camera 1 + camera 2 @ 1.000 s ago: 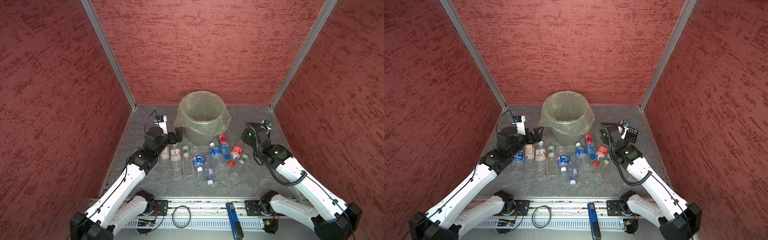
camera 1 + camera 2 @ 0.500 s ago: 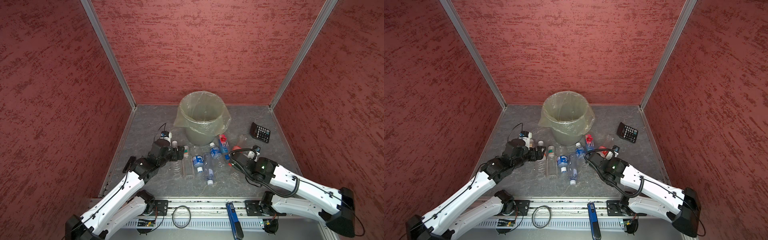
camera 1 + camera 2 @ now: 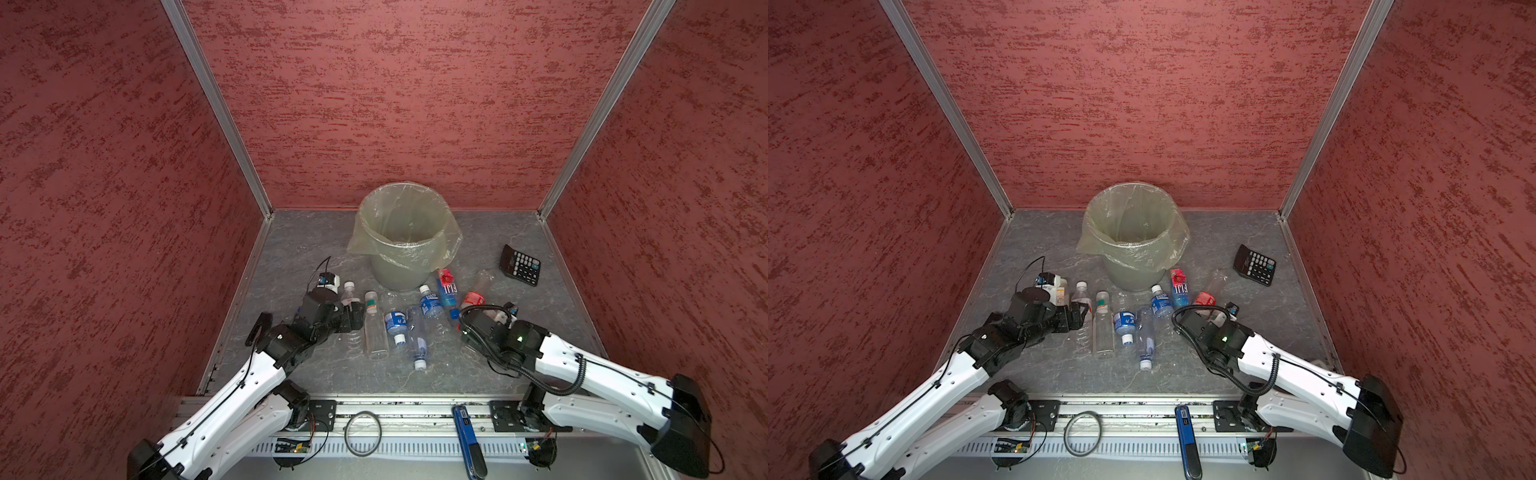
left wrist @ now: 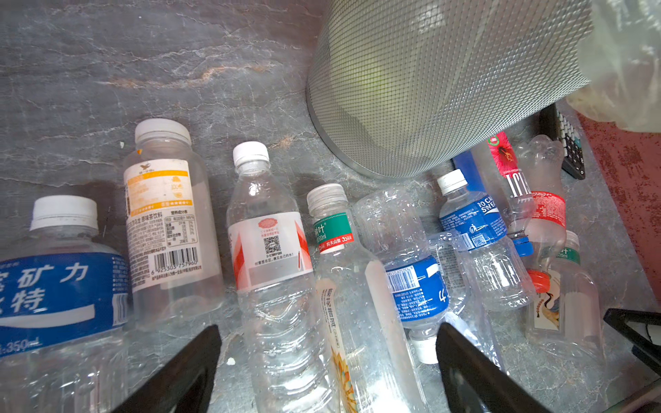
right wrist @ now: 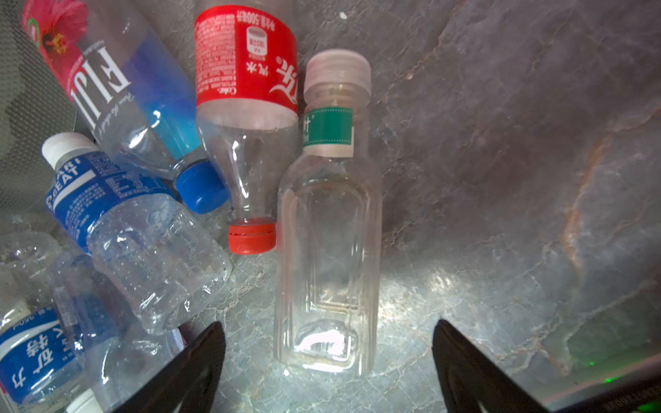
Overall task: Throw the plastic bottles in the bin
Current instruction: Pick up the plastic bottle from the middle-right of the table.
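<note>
Several plastic bottles lie in a loose row in front of the bin, whose clear bag hangs over its rim. My left gripper is low at the row's left end and open. Its fingers straddle a red-and-white labelled bottle and a green-banded one. My right gripper is low at the row's right end, also open. The base of another green-banded bottle lies between its fingers untouched, beside a red-labelled bottle.
A black calculator lies at the back right of the grey stone floor. Red walls close in three sides. On the front rail lie a cable ring and a blue tool.
My right arm swung from the back right, by the calculator, down to the row's right end. My left arm came forward and down onto the left bottles.
</note>
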`<action>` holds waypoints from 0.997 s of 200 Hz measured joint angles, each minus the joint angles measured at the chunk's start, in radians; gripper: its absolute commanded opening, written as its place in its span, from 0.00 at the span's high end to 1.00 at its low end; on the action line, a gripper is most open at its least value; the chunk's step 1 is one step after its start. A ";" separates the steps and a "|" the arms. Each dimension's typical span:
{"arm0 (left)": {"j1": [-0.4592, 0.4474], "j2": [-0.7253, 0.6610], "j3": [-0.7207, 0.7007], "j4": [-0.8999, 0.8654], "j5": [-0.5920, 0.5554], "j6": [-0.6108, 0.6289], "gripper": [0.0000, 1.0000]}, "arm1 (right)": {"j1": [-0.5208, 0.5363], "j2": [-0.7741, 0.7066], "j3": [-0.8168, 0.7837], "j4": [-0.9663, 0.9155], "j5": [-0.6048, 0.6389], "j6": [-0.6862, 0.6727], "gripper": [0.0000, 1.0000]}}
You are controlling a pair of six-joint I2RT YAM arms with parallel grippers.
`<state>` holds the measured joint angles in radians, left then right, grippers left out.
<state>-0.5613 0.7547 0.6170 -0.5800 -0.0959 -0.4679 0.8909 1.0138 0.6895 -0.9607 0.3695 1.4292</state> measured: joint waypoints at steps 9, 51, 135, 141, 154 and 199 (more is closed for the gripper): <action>0.000 -0.009 0.000 -0.005 -0.002 0.000 0.06 | -0.028 0.000 -0.011 0.011 -0.007 -0.015 0.11; 0.000 -0.031 0.000 -0.029 -0.018 0.000 0.06 | -0.138 0.027 -0.051 0.068 -0.053 -0.104 0.16; 0.001 -0.037 0.000 -0.049 -0.044 -0.004 0.06 | -0.216 0.144 -0.049 0.177 -0.119 -0.235 0.28; 0.001 -0.037 0.000 -0.049 -0.046 -0.007 0.06 | -0.222 0.144 -0.055 0.183 -0.123 -0.240 0.30; 0.001 -0.035 -0.003 -0.048 -0.049 -0.010 0.06 | -0.232 0.144 -0.068 0.196 -0.132 -0.254 0.33; 0.011 -0.026 -0.040 -0.054 -0.068 -0.027 0.05 | -0.260 0.187 -0.079 0.227 -0.151 -0.309 0.43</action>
<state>-0.5499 0.7292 0.5766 -0.6342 -0.1635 -0.4946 0.6308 1.2011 0.6106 -0.7334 0.2180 1.1206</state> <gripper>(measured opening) 0.948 0.616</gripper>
